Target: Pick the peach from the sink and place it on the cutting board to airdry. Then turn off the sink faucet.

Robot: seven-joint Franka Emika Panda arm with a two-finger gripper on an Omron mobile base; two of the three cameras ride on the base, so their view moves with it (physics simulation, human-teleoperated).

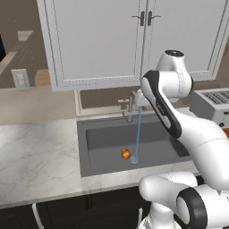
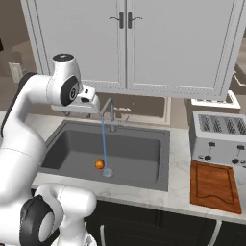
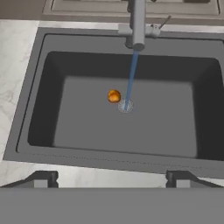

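Peach [image 3: 113,96] round, orange, beside silver drain [image 3: 125,105] in sink [image 3: 175,131]

Counted: one peach [image 3: 113,96], one sink [image 3: 52,87] with one drain [image 3: 125,106], one sink faucet [image 3: 138,22] with one water stream [image 3: 131,76], one cutting board [image 2: 214,186], one toaster [image 2: 218,138], two cabinet doors [image 2: 178,43].

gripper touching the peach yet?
Apart. The hand view shows the peach lying on the sink floor beside the drain, far beyond the gripper fingertips.
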